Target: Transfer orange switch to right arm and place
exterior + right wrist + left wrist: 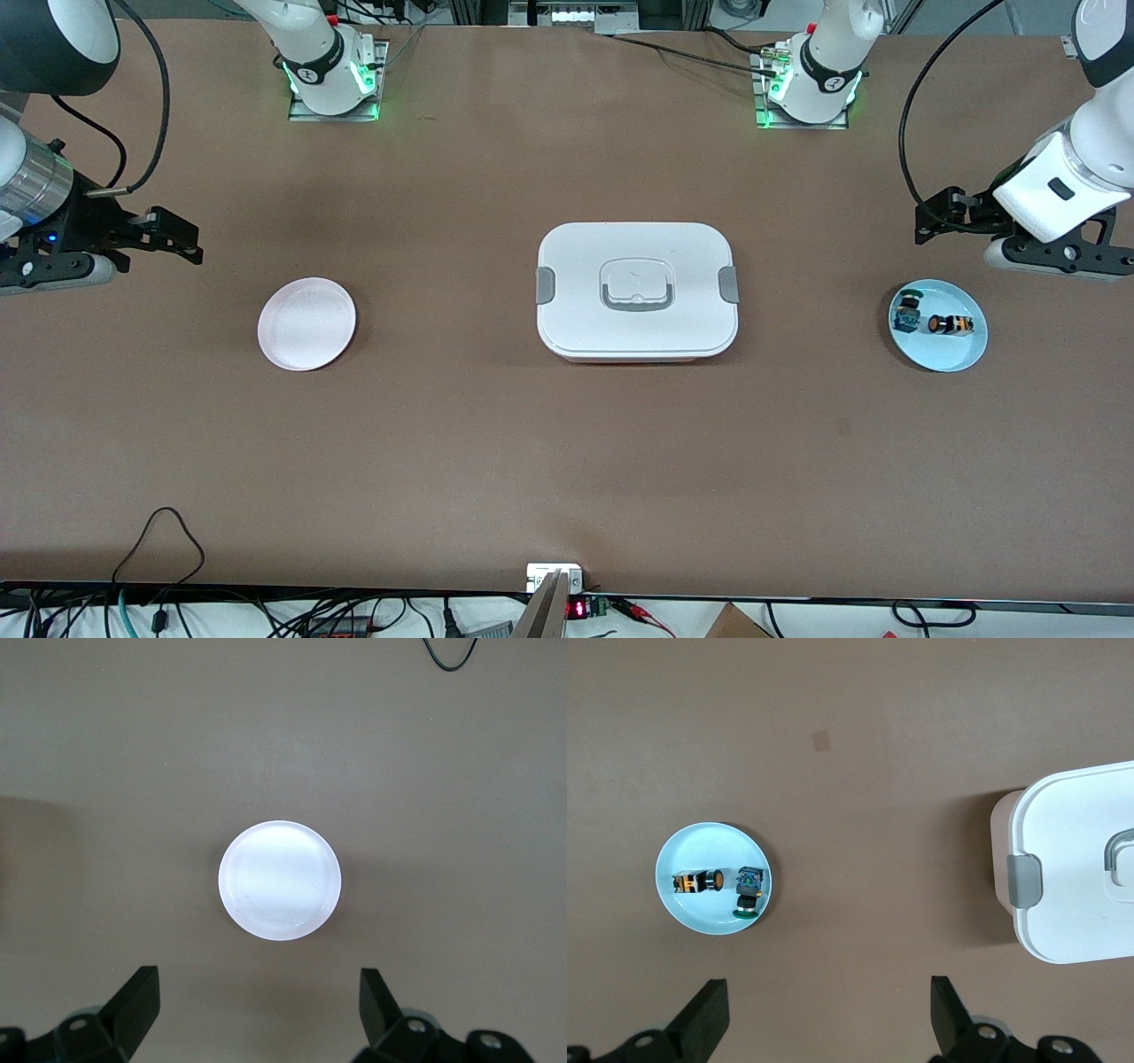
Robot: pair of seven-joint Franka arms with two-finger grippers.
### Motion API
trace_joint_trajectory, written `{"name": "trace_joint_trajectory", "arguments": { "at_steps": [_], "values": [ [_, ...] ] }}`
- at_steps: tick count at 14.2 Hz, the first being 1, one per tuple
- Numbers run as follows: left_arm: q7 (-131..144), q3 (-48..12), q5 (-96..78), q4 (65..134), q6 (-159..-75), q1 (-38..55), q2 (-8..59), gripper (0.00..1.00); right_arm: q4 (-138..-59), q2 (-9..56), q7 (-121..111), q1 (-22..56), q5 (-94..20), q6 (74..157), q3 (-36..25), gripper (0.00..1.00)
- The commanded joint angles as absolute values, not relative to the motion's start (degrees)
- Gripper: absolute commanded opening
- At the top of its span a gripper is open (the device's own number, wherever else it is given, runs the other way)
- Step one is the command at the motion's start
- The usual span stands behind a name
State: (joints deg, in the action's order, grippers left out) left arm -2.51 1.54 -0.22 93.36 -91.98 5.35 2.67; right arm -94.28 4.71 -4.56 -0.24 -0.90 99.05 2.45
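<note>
The orange switch (952,325) lies on its side in a light blue plate (939,361) toward the left arm's end of the table, next to a blue-green switch (907,310). My left gripper (939,217) hangs open and empty over the bare table beside that plate. In the left wrist view the orange switch (697,881) and the blue plate (700,917) lie off to one side of my open left gripper (830,1010). My right gripper (177,237) is open and empty in the air at the right arm's end, beside a pale pink plate (306,323). The right wrist view shows that plate (279,880) ahead of the right gripper (260,1001).
A white lidded box with grey latches and a handle (636,288) stands at the table's middle; its corner shows in the left wrist view (1081,877). A black cable loop (159,532) lies near the table's front edge at the right arm's end.
</note>
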Motion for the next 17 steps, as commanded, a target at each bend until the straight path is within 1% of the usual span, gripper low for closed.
{"name": "trace_joint_trajectory", "arguments": {
  "at_steps": [1, 9, 17],
  "values": [
    [-2.0, 1.8, 0.8, 91.6, -90.7, 5.7, 3.4, 1.00, -94.4, 4.3, -4.1, 0.4, 0.1, 99.3, 2.0, 1.00],
    [-2.0, 1.8, 0.8, 91.7, -90.5, 5.5, 3.4, 1.00, -94.4, 4.3, -4.1, 0.4, 0.1, 99.3, 2.0, 1.00],
    [-1.8, 1.8, 0.1, 91.7, -87.2, 5.0, 3.4, 1.00, -94.4, 4.2, -4.0, 0.4, 0.1, 99.3, 2.0, 1.00]
  ]
}}
